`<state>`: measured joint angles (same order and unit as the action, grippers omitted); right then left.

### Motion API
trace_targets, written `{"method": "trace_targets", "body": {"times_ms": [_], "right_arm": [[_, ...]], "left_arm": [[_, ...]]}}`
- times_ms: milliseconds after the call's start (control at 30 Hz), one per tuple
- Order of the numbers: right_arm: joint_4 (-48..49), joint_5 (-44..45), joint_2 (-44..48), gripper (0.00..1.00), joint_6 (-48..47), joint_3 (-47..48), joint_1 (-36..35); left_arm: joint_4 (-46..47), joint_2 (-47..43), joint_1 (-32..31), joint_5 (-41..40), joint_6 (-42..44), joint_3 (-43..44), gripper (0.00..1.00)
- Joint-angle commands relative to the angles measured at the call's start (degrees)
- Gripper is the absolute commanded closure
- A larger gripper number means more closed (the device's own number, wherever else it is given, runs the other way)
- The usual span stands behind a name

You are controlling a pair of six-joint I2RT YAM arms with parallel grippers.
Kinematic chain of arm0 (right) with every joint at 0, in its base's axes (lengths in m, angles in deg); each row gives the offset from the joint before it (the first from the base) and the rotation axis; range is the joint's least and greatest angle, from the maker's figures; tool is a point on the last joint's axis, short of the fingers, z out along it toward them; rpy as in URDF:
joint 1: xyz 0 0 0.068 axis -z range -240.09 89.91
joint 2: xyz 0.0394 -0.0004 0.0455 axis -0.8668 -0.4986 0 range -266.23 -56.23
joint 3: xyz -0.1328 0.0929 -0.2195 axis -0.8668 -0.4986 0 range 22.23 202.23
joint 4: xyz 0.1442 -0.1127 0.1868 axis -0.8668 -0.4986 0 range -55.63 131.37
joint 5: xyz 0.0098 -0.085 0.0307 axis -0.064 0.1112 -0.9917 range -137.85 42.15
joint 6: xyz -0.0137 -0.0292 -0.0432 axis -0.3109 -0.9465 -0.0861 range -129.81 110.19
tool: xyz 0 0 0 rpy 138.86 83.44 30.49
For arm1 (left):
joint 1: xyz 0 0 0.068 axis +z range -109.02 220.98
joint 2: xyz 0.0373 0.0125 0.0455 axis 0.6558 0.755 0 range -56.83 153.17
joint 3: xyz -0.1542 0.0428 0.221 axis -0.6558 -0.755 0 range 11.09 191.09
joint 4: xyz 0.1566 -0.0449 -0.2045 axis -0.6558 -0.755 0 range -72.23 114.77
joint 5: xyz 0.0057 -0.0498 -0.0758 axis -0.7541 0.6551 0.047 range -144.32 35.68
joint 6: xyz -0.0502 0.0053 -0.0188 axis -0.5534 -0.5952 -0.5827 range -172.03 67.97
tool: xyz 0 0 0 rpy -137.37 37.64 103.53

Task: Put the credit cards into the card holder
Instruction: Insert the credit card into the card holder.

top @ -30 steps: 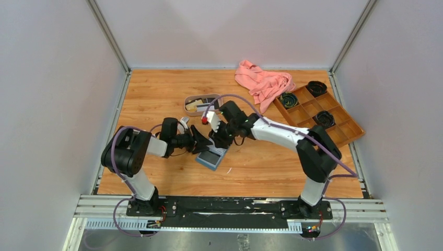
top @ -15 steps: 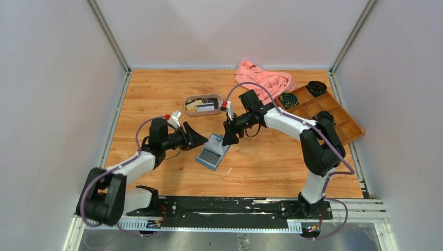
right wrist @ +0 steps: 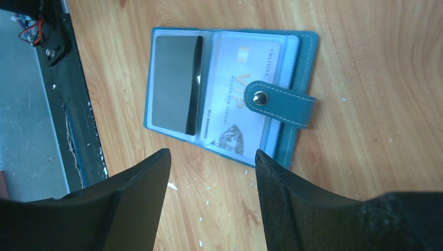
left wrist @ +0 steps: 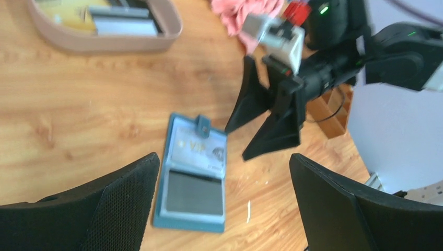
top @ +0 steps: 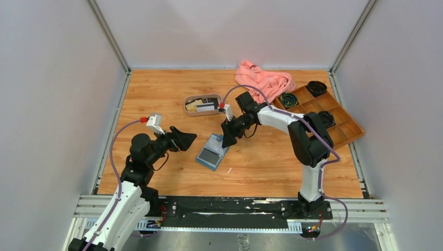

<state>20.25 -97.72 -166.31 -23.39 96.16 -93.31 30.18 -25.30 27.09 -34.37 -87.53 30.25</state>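
The teal card holder [top: 211, 151] lies open and flat on the wood between the two grippers. Its pockets hold a black card [right wrist: 175, 104] and a white VIP card [right wrist: 237, 99], with the snap strap [right wrist: 279, 102] folded over the white one. More credit cards [top: 201, 106] lie in the oval tray [top: 186, 104] behind it. My left gripper [top: 183, 138] hovers left of the holder, open wide, nothing between its fingers. My right gripper [top: 228, 138] hangs just above the holder's far right corner, open and empty. The left wrist view shows the holder [left wrist: 193, 172] and the right gripper [left wrist: 261, 125] over it.
A pink cloth [top: 264, 83] is bunched at the back. A brown compartmented wooden box [top: 342, 130] with dark round items stands at the right. The black base rail [right wrist: 57, 78] runs along the table's near edge. White crumbs dot the wood near the holder.
The left gripper left the card holder. The left arm drew back to the left and its jaws spread wide. The right gripper stayed close to the holder and opened wider.
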Motion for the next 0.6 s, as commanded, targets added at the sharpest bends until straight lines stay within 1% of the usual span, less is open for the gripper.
{"method": "trace_targets", "body": {"times_ms": [0,100,200,300,433,533,567], "right_arm": [[-2.6,2.7,-1.9,0.36,1.1,2.5,0.7],[-2.8,3.2,-2.9,0.36,1.2,2.8,0.7],[-3.4,3.8,-3.9,0.36,1.1,3.4,0.7],[-3.7,4.2,-4.5,0.36,1.1,3.5,0.7],[-3.8,4.7,-4.9,0.37,1.1,3.5,0.7],[-3.8,4.6,-5.1,0.38,1.2,3.4,0.6],[-3.8,4.7,-5.3,0.38,1.2,3.3,0.6]], "left_arm": [[-3.2,2.9,0.4,3.1,-3.8,-3.2,0.03],[-3.3,3.0,0.3,5.1,-6.0,-5.2,0.08],[-3.3,2.2,-0.1,4.7,-8.0,-7.7,0.1],[-3.3,2.2,-0.9,4.1,-9.5,-10.0,0.15],[-3.3,3.0,-2.6,2.8,-10.1,-11.4,0.24],[-3.2,4.6,-4.0,1.6,-10.0,-11.2,0.33],[-3.2,5.5,-4.5,1.3,-9.9,-10.9,0.35]]}}
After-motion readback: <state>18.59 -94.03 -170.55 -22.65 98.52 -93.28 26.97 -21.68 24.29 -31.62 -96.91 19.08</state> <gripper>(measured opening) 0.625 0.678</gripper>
